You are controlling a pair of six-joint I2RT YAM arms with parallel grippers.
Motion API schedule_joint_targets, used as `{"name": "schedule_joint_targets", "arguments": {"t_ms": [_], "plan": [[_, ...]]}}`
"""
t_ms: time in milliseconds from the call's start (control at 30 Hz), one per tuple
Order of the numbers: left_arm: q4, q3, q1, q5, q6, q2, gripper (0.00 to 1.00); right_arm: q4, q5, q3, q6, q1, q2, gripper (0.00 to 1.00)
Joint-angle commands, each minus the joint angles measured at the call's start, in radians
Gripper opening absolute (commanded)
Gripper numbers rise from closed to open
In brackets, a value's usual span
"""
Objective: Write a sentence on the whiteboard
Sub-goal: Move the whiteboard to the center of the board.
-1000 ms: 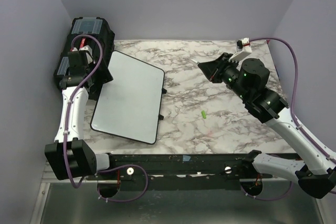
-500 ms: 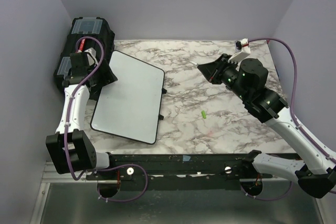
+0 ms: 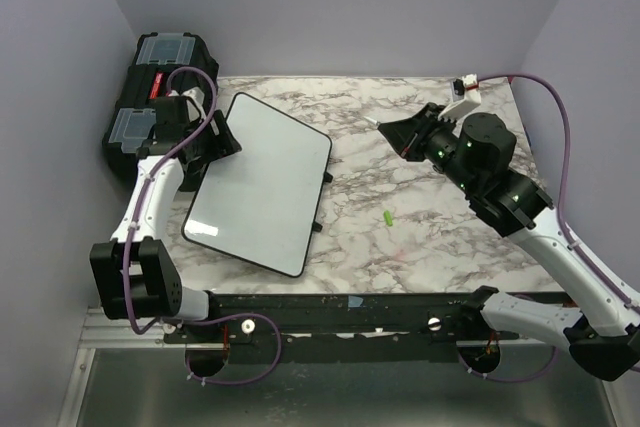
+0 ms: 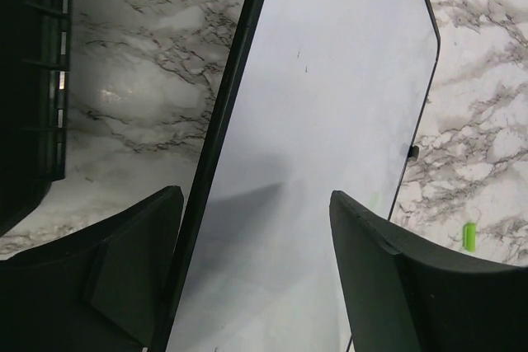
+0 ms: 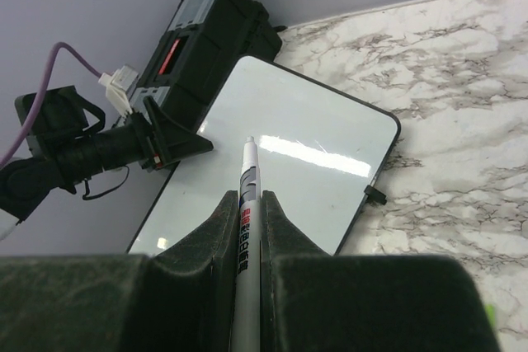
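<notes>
The flat rectangular white whiteboard with rounded corners and a thin black rim [image 3: 262,185] lies on the left half of the grey-veined white marble tabletop [image 3: 440,247], turned at a slant so that its far left corner sits near the black plastic toolbox with clear lid compartments [image 3: 160,72]; its face shows plain white, with only a few tiny dark specks in the left wrist view; the left gripper [image 3: 228,143] is at the board's far left edge, beside the toolbox, and its jaws stand partly closed, with a broad gap between them; in the left wrist view its dark fingers [image 4: 132,274] straddle the board's black rim, one over the marble and one over the white face, though whether they touch the board I cannot tell; the right gripper [image 5: 247,199] is raised over the right half of the table, well apart from the board and aimed toward it; its jaws are clenched on a slim white marker pen with a red label [image 5: 248,162], whose tip juts out past the fingertips and, in the right wrist view, lines up over the board's face; a small bright green cap-like piece [image 3: 387,217] lies on the bare marble between the board's right edge and the right arm, touching neither.
</notes>
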Motion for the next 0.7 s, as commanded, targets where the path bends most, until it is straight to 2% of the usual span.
{"name": "schedule_joint_targets", "arguments": {"t_ms": [0,667], "plan": [[0.029,0.018,-0.072,0.052,-0.038,0.037,0.73,-0.037,0.024,-0.016,-0.003,0.002,-0.031,0.01],[0.070,0.268,-0.353,0.070,-0.026,0.275,0.72,-0.096,0.096,-0.032,-0.024,0.002,-0.095,0.01]]}}
